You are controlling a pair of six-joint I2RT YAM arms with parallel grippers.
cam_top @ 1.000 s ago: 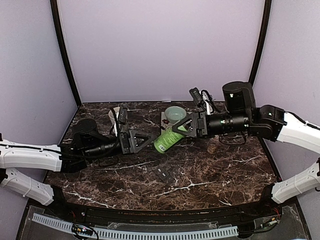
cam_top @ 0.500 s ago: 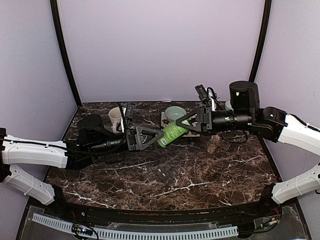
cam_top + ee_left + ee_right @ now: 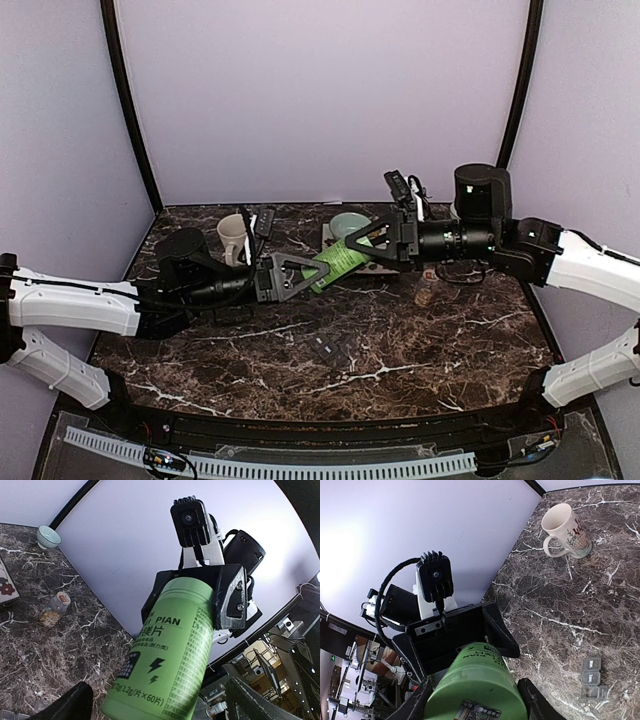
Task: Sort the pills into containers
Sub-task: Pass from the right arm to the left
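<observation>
Jaws of right gripper (image 3: 358, 246) clamp green bottle (image 3: 336, 265) reading "PIAN"; left gripper (image 3: 308, 280) jaws gape wide.

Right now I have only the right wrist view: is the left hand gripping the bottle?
Observer: No. The left wrist view shows the left hand open, with a gap to the bottle on both sides.
Operator: Anything standing to the bottle's right?
Observer: Yes, a small jar with tan contents, upright, outside your frame.
Operator: And behind the bottle?
Observer: From the top, a pale green bowl sits behind it, toward the back wall.
</observation>
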